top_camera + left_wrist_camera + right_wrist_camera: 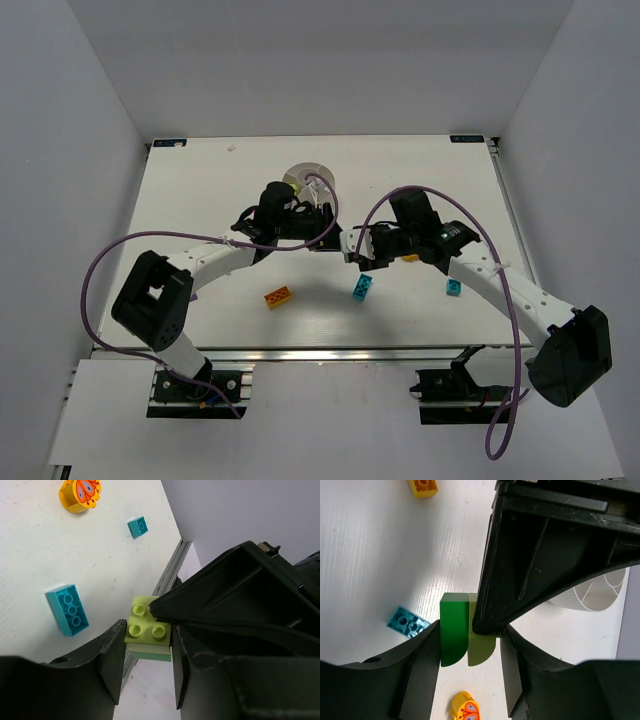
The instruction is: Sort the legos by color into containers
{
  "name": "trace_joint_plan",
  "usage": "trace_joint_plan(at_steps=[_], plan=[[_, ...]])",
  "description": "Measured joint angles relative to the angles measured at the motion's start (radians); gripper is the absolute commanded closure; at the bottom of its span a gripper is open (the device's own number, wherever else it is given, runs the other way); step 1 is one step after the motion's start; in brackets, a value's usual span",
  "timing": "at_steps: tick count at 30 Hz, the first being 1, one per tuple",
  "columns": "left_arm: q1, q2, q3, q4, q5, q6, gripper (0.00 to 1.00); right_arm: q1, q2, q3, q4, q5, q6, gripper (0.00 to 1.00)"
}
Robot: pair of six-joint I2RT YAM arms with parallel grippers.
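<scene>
Two joined legos, a dark green brick [454, 630] and a lime brick [482, 652], hang above the table between both grippers. My right gripper [470, 632] is shut on the pair, one pad flat on the green side. From the other side my left gripper [148, 647] is shut on the studded lime brick [145, 626], and its finger [545, 555] crosses the right wrist view. Seen from above, the two grippers [345, 245] meet in front of the white bowl of containers [305, 178], partly hidden behind the left arm.
Loose legos lie on the table: an orange-yellow brick [279, 297], a cyan brick [362, 287], a small cyan one [454, 288]. A round yellow-orange piece with red [466, 707] lies below the right gripper. The bowl's wall [600, 592] shows at the right.
</scene>
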Motion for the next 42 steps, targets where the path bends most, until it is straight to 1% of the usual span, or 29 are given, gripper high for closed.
trace_joint_plan(at_steps=[1,3,4,6,7,8,9,12,19,23,27,31,33,35,37,42], plan=[[0.0,0.001,0.0,0.001,0.004,-0.002,0.76,0.0,0.0,0.0,0.0,0.001,0.0,0.59],[0.0,0.002,0.0,0.003,0.006,-0.003,0.83,0.0,0.0,0.0,0.0,0.002,0.002,0.55],[0.0,0.003,0.0,0.005,0.008,-0.004,0.88,0.0,0.0,0.0,0.0,0.002,0.002,0.51],[0.0,0.004,0.0,0.006,0.013,-0.005,0.93,0.0,0.0,0.0,0.001,0.002,0.006,0.48],[0.0,0.004,0.0,0.006,0.014,-0.005,0.94,0.0,0.0,0.0,0.001,0.002,0.009,0.43],[0.001,0.004,0.0,0.006,0.016,-0.005,0.99,0.0,0.0,0.0,0.001,0.001,0.015,0.41],[0.001,0.004,0.0,0.006,0.019,-0.005,1.0,0.0,0.0,0.0,0.002,0.001,0.021,0.37],[0.0,0.004,0.0,0.009,0.029,-0.005,1.0,0.001,0.0,-0.001,0.013,0.005,0.046,0.11],[0.01,0.002,0.0,-0.007,0.017,0.028,1.0,-0.002,-0.008,-0.013,0.086,0.055,0.14,0.11],[0.023,-0.01,0.023,-0.104,-0.05,0.112,1.0,-0.017,-0.035,-0.032,0.118,0.092,0.237,0.11],[0.029,-0.042,0.061,-0.193,-0.155,0.215,1.0,-0.064,-0.045,-0.041,0.123,0.051,0.373,0.11],[0.029,-0.131,0.055,-0.236,-0.254,0.311,1.0,-0.14,-0.038,-0.04,0.122,-0.108,0.529,0.11],[0.029,-0.178,0.047,-0.233,-0.275,0.35,1.0,-0.177,-0.009,-0.04,0.134,-0.229,0.639,0.11],[0.029,-0.224,0.021,-0.204,-0.284,0.392,1.0,-0.209,0.043,-0.042,0.195,-0.365,0.771,0.11],[0.024,-0.269,-0.021,-0.172,-0.289,0.427,1.0,-0.232,0.096,-0.069,0.333,-0.489,0.965,0.11],[0.018,-0.343,-0.136,-0.077,-0.273,0.457,1.0,-0.25,0.16,-0.184,0.75,-0.684,1.414,0.11]])
